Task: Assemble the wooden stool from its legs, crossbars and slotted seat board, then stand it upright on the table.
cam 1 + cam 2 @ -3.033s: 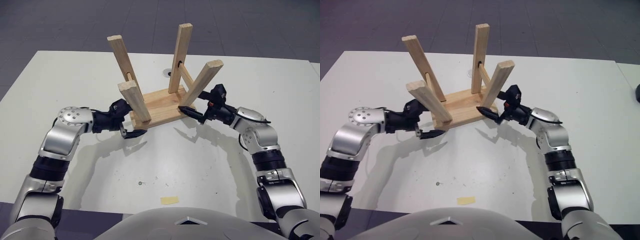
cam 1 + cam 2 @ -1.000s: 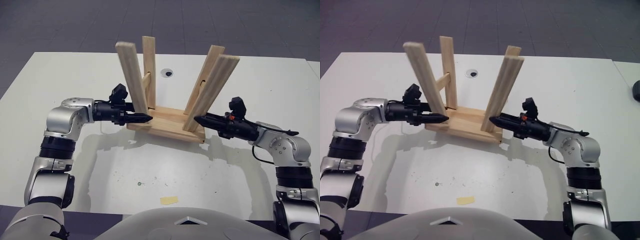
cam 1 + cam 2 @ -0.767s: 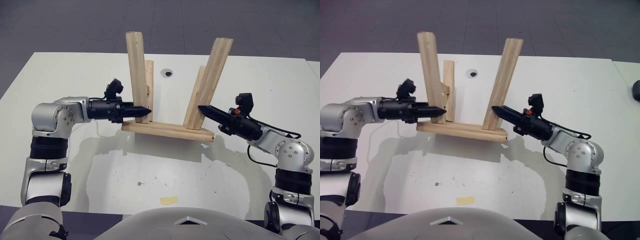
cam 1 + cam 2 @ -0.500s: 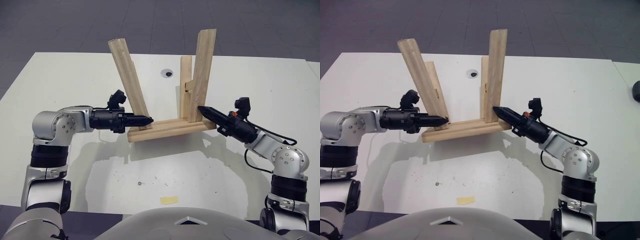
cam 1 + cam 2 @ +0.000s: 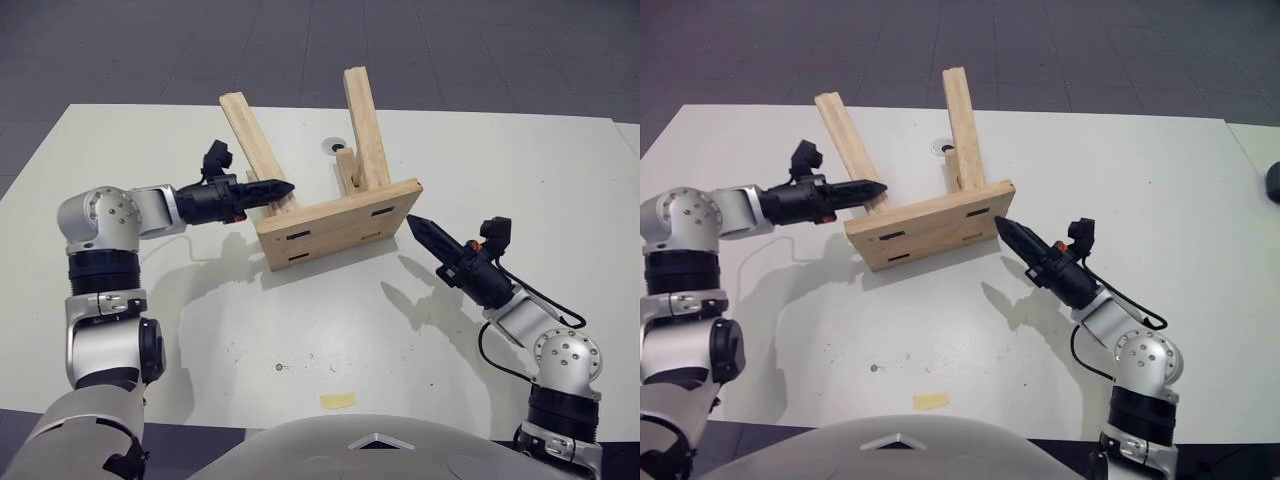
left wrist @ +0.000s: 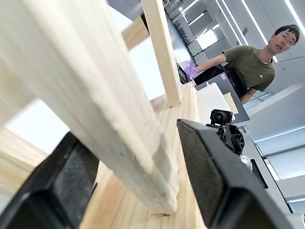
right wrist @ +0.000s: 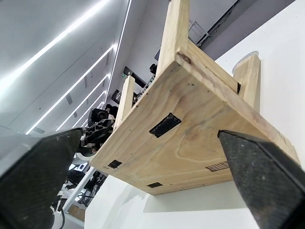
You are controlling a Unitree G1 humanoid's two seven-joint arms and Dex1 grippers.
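One stool (image 5: 335,225) sits tipped over near the middle of the white worktop (image 5: 300,330) in the head views. Its seat board (image 5: 930,228) turns its slotted face toward the robot, and its legs point away toward the far edge. The board's lower edge is down at the worktop, with its shadow right under it. The left jaws come in from the robot's left and grip the left-hand leg (image 5: 250,135) close to the board. The right jaws hang just beside the board's right-hand edge without touching it. A small yellow scrap (image 5: 339,401) lies on the worktop near the robot, well apart from the stool.

In the left wrist view, that leg runs between the two dark fingers (image 6: 57,191), one on each side of it, so the left jaws are clamped on the leg. Past them stand a second leg (image 6: 162,52) and a crossbar (image 6: 135,32) that joins it to another leg.

In the right wrist view, the right jaws stand wide apart, each finger (image 7: 267,176) at a far side with nothing between them. Ahead is the seat board's face with its dark slots (image 7: 167,125).
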